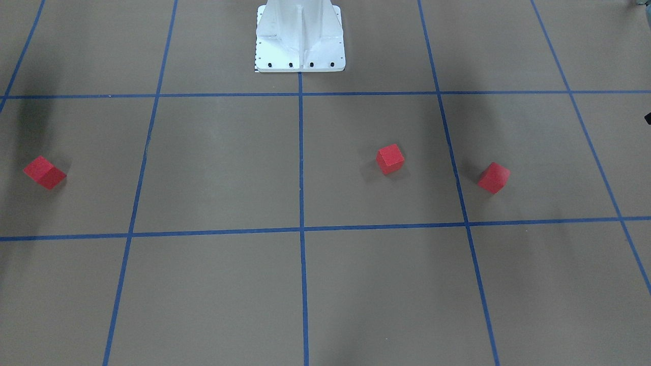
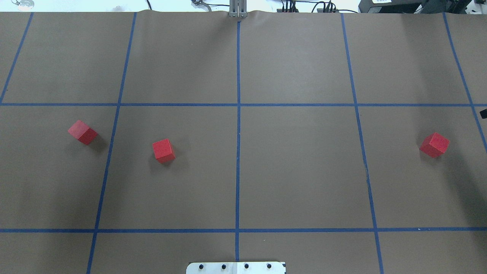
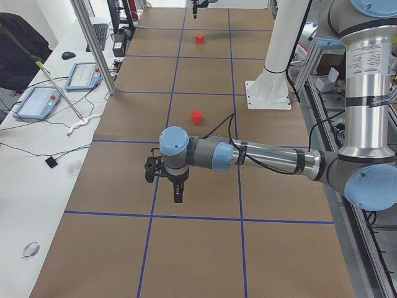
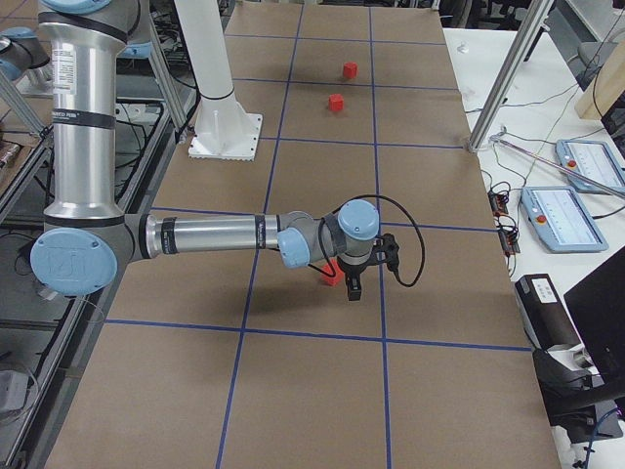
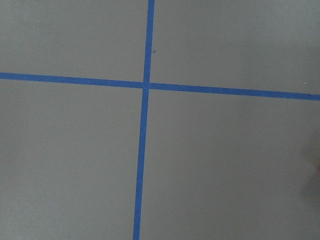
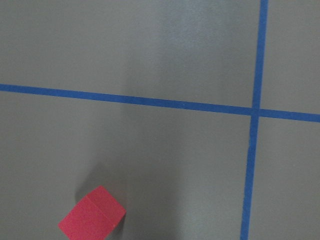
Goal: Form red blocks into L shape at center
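In the overhead view the three small matte bright-red cubes lay well apart around the centre [image 2: 266,167] of the brown matte surface, which a thin blue tape line [image 2: 238,133] crossed. The inner left cube [image 2: 163,150] sat at 9 o'clock. The outer left cube [image 2: 83,132] lay farther out the same way, beyond another tape line, and the right cube [image 2: 434,145] lay far out at 3 o'clock. The white metal base [image 2: 236,267] was cut off by the frame at 6 o'clock. The black two-finger left gripper [image 3: 178,197] hung fingers-down over the surface, clear only in the left side view, so I could not tell how wide its jaws stood, though they were empty. The same went for the right gripper [image 4: 354,291]. Its wrist half hid the right cube in the right side view. The left side view showed only two cubes; the near arm covered the rest. A black sliver [image 2: 484,113] at the overhead's 3 o'clock edge was too cut off to identify. The right wrist camera caught the right cube at 7 o'clock, clipped by the frame.
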You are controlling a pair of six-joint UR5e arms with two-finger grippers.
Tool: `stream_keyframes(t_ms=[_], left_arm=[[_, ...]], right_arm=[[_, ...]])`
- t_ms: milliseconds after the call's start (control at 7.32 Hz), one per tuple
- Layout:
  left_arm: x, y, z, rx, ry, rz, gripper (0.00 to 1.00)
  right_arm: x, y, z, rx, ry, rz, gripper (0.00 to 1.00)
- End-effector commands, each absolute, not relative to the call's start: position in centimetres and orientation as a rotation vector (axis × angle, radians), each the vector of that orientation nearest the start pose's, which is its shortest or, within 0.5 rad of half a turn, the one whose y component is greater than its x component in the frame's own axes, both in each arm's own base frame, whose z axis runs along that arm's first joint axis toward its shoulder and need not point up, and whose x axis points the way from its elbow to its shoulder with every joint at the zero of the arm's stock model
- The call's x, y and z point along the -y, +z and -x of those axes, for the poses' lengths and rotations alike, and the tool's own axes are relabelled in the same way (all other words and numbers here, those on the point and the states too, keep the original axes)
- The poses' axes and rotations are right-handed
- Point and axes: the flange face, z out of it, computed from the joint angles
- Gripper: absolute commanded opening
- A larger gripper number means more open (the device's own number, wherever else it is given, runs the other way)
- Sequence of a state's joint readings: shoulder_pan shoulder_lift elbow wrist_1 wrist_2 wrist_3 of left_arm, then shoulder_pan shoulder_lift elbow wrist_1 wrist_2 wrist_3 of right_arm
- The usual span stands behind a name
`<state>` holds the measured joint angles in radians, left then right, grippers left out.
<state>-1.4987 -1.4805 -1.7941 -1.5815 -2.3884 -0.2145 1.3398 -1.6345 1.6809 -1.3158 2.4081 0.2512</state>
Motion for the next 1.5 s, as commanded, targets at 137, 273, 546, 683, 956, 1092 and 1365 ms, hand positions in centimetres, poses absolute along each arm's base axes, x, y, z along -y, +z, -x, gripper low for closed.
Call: stream_keyframes(t_ms=[137,273,546,683,956,1092,1365], left_arm=[[46.2,58.4,2.7,-0.828,-0.073,-0.024,1.00],[46.2,58.2,2.7,-0.830,-0.071,-0.028,1.00],[46.2,57.7,2.7,-0.831,-0.069,-0.034,1.00],[46.2,57.4,2.7,-0.832,-0.066,-0.041,1.00],[46.2,56.9,2.7,-0.833,-0.062,-0.050,1.00],[46.1,56.5,2.7,-0.833,-0.059,-0.057,1.00],[46.1,56.3,2.7,-0.834,-0.058,-0.060,1.00]], right_arm=[[48.0,59.5,10.6,0.832,0.059,0.047,1.00],[47.9,59.5,11.6,0.820,0.104,0.074,0.99],[48.0,58.2,14.1,0.837,0.276,0.112,0.99],[47.4,58.2,15.7,0.827,0.321,0.086,0.99],[46.5,59.5,17.2,0.801,0.408,0.156,0.98],[45.7,60.5,16.8,0.790,0.417,0.176,0.97],[45.3,60.9,17.8,0.776,0.440,0.202,0.97]])
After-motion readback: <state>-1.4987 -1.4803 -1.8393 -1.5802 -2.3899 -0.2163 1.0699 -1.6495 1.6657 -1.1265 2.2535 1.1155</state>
